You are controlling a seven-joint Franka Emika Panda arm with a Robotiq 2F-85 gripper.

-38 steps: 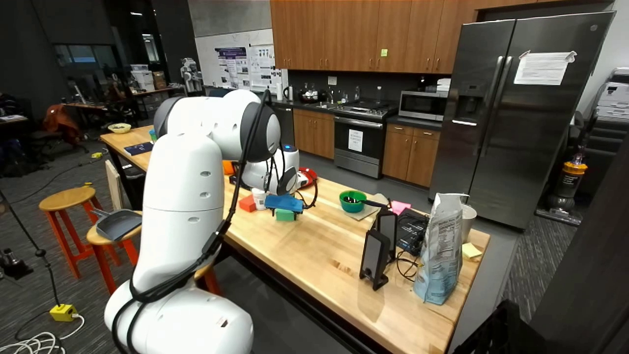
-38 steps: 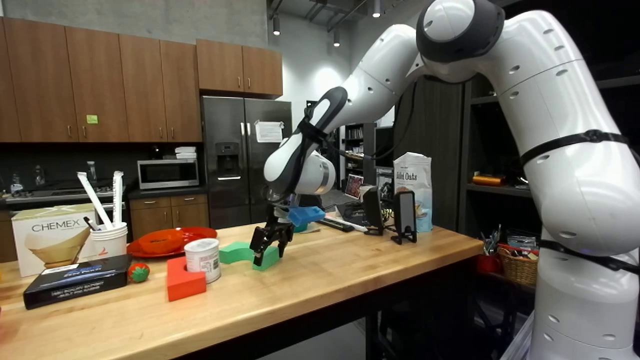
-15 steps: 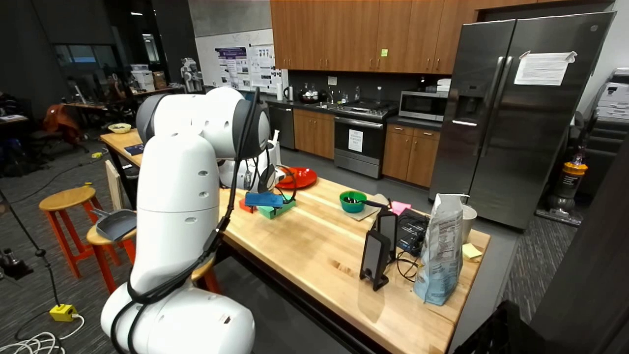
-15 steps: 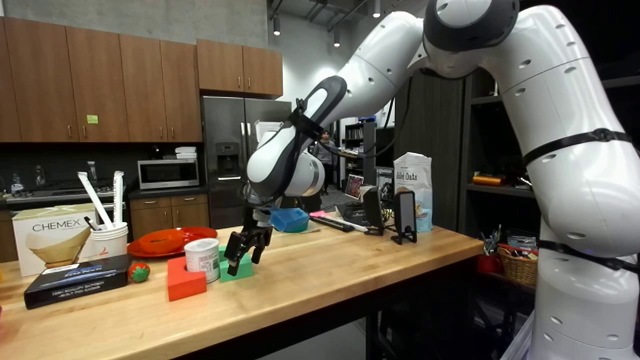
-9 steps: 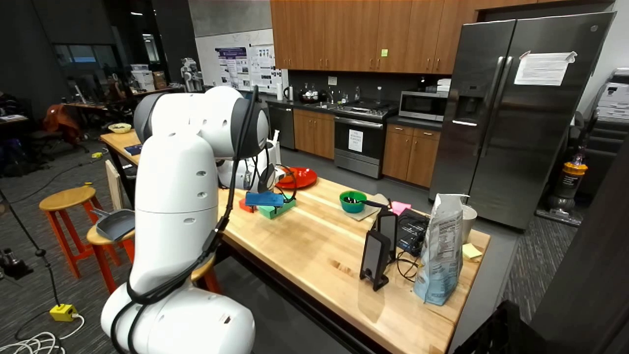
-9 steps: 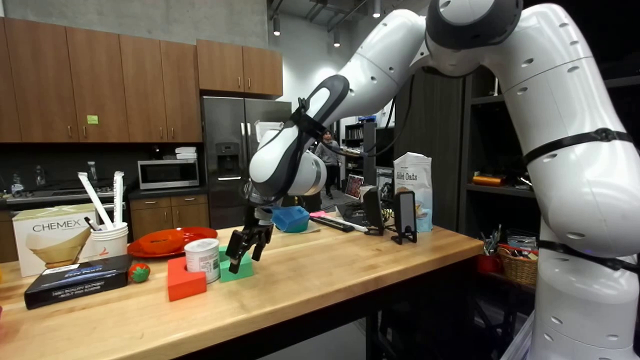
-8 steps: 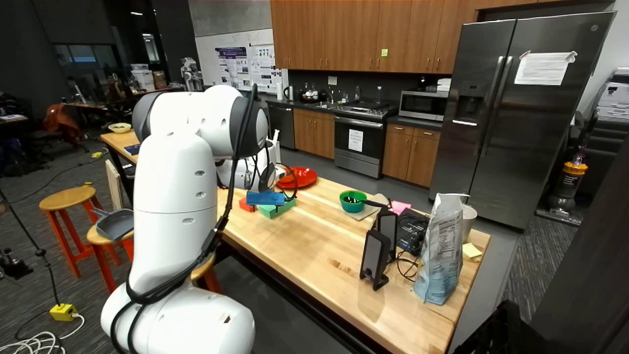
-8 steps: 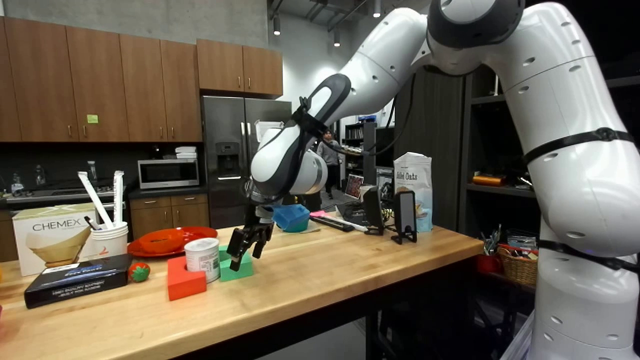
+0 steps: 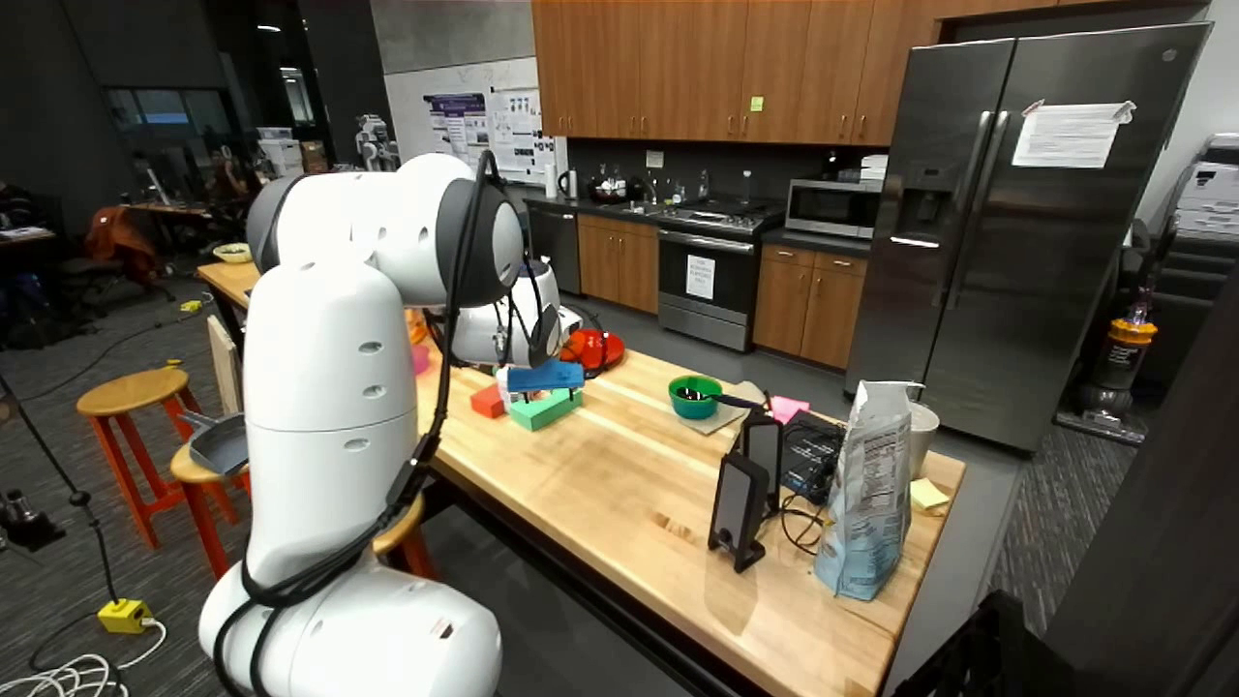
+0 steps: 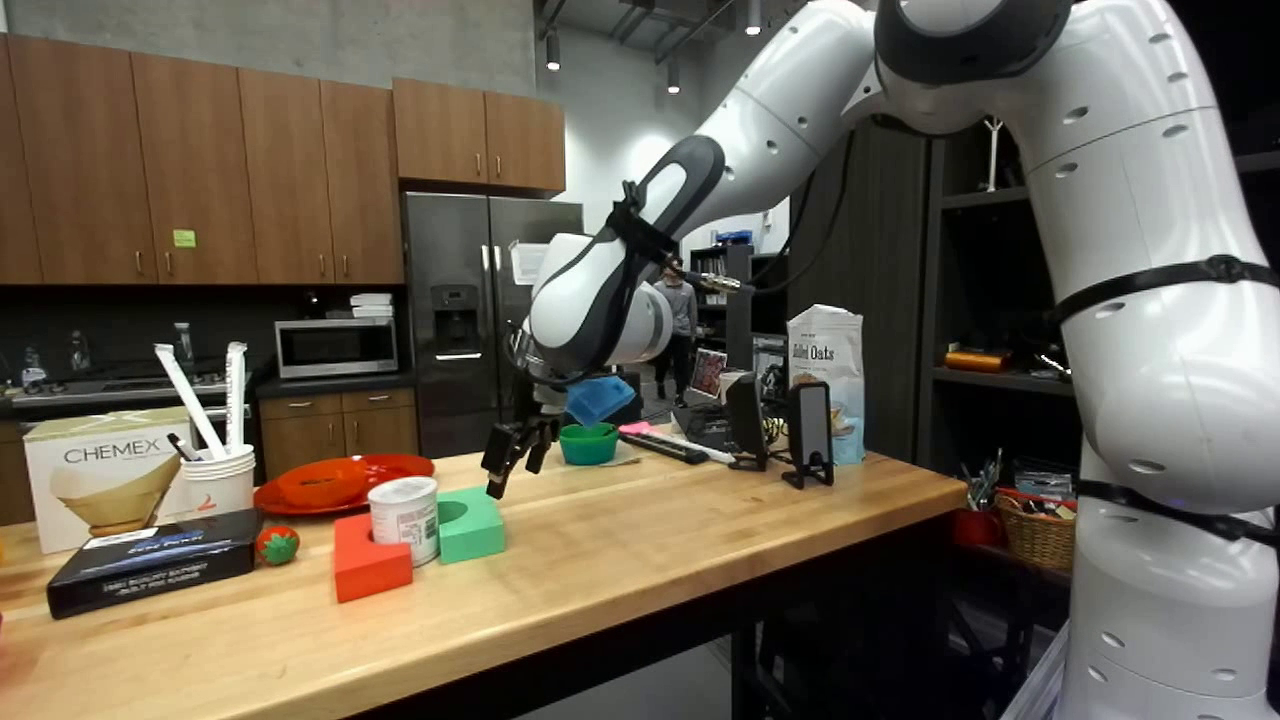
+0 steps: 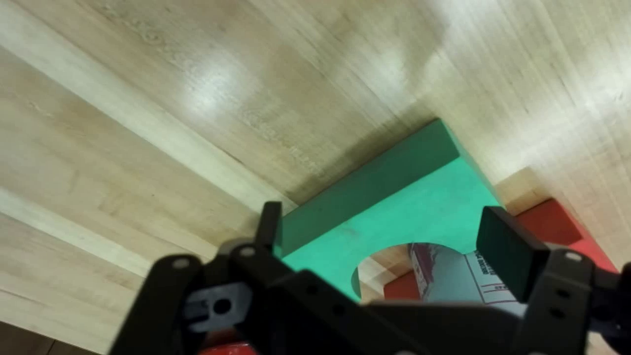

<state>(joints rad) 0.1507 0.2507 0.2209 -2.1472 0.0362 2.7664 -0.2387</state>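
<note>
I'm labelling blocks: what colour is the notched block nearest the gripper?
The notched block is green, darker on its shaded side; best seen in the wrist view.

In an exterior view, a tub [image 10: 405, 522] stands on the worktop [image 10: 690, 550] between a left block [image 10: 372, 576] and a right block [image 10: 473, 541], a plate [image 10: 400, 466] behind it.

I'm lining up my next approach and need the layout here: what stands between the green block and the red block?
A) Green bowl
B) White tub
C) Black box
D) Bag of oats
B: in an exterior view the white tub stands with the red block on one side and the green block on the other.
</note>
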